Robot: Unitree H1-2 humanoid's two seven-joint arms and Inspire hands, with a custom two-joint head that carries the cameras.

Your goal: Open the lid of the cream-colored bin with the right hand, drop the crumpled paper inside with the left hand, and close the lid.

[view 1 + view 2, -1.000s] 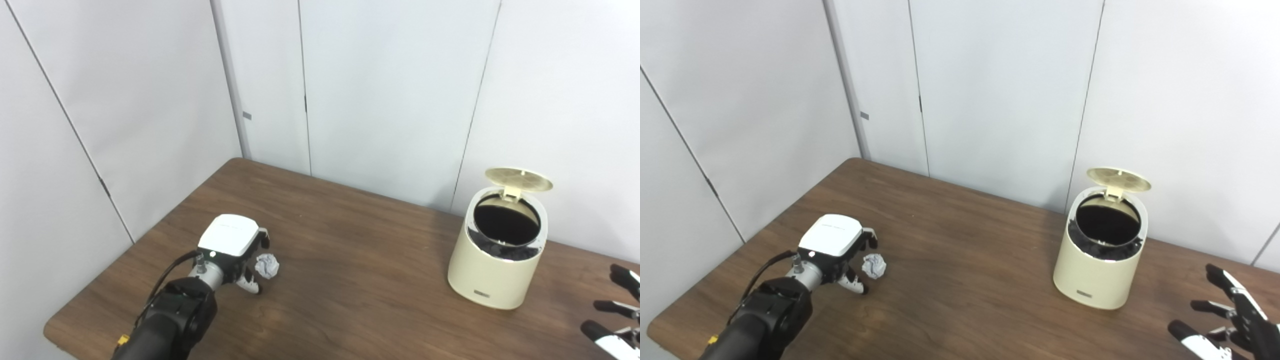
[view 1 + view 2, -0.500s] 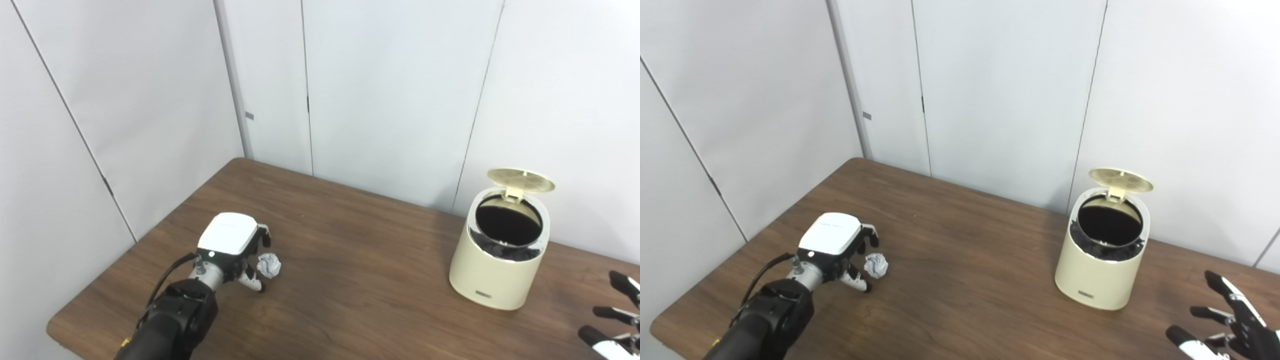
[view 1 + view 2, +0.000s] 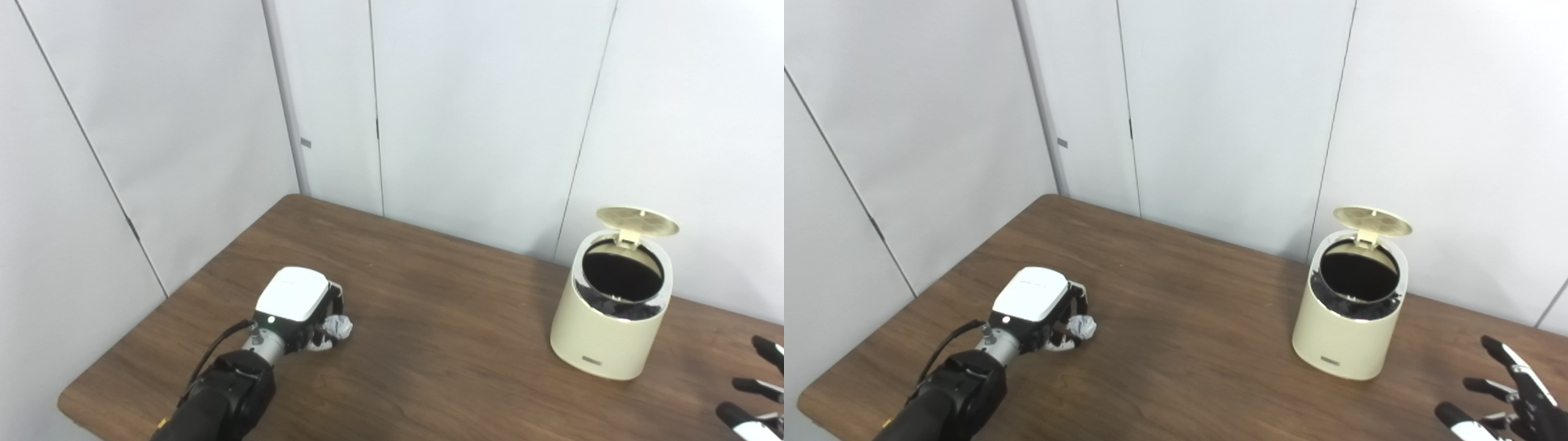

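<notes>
A small dark label plate is seen low on the front of the cream-colored bin [image 3: 605, 331]; its writing is too small to be read. No other lettering is made out.

The bin stands upright near the table's [image 3: 441, 367] far right edge, close to the wall panels [image 3: 478, 110]. Its round lid [image 3: 637, 220] is tipped up on the rear hinge, and a dark liner is shown in the mouth. A wide stretch of bare wood-grain tabletop lies between bin and paper.

The crumpled paper [image 3: 1083, 327], a grey-white wad, rests on the table toward the left edge. The left hand [image 3: 1038, 309], white-backed with dark fingers, is curled around it, touching it; a firm grasp cannot be confirmed.

The right hand [image 3: 1507, 401] is held at the lower right corner, fingers spread, holding nothing, well apart from the bin.
</notes>
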